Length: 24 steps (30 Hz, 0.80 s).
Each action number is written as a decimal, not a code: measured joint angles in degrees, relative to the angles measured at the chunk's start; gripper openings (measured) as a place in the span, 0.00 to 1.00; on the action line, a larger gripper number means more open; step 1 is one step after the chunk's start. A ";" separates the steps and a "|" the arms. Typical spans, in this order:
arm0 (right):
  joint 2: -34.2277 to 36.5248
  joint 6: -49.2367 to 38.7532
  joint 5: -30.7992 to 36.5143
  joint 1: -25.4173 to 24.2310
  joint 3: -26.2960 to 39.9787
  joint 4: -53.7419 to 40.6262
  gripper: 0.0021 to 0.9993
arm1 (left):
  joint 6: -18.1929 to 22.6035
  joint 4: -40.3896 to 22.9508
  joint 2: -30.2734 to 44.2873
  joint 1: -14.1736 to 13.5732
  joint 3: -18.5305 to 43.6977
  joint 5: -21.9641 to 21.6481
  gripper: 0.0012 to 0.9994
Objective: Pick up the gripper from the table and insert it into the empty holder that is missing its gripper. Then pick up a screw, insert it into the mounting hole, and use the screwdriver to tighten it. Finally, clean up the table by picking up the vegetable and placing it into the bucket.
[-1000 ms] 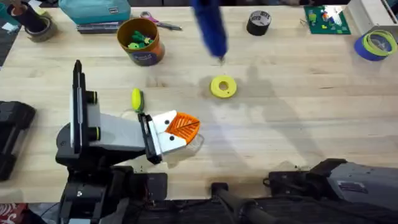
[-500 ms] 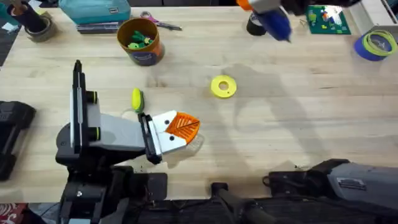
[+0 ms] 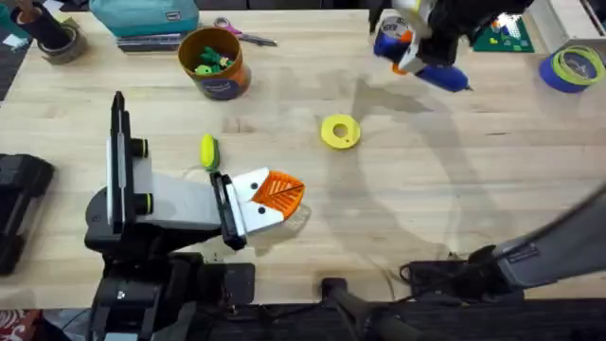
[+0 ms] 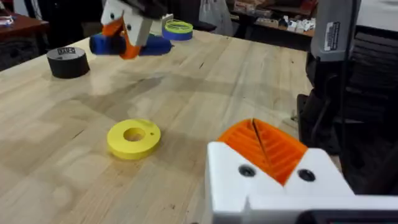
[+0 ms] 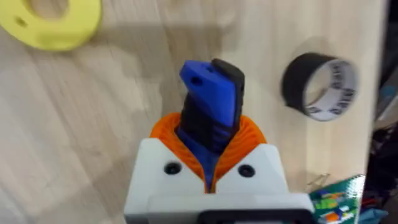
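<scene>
Currently the screwdriver (image 3: 428,68) hangs above the far side of the counter (image 3: 454,189), near the black tape roll (image 4: 68,62), clenched between the orange ribbed fingers (image 5: 252,138) of the right gripper (image 3: 402,43); the right wrist view shows the blue and black body (image 5: 210,109) wedged between those pads, gripped across its barrel. Judging by its look, it is a stiff, fairly dense cylinder with smooth plastic sides, so it will likely want to roll or twist in a two-finger pinch, and the ribbed pads help there. A hold near the middle of the body, on the darker grip section, seems the safest place, since a grip near one end would let the other end droop. The thin bit is too blurred to judge. The left gripper (image 3: 275,194) rests low over the near part of the counter, its two orange fingers (image 4: 264,146) pressed together on nothing. The vegetable (image 3: 207,150) lies on the counter just beside the left arm, apart from the yellow ring disc (image 3: 341,132). It looks small, light, smooth and oval, so it may squirt out of a pinch unless taken across its narrow middle. The bucket (image 3: 215,62) stands at the far left of the counter, with some green pieces already inside.
</scene>
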 joint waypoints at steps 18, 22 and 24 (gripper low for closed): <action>16.36 -8.82 10.68 -1.49 -0.43 4.19 0.14 | 0.00 0.00 0.01 0.00 0.00 -0.04 0.01; 15.56 -9.14 11.18 -1.49 -0.41 5.45 0.74 | 0.00 0.00 0.01 0.00 0.00 -0.04 0.01; 15.09 -8.78 11.26 -1.46 -0.41 5.49 0.97 | 0.00 0.00 0.01 0.00 0.00 -0.04 0.01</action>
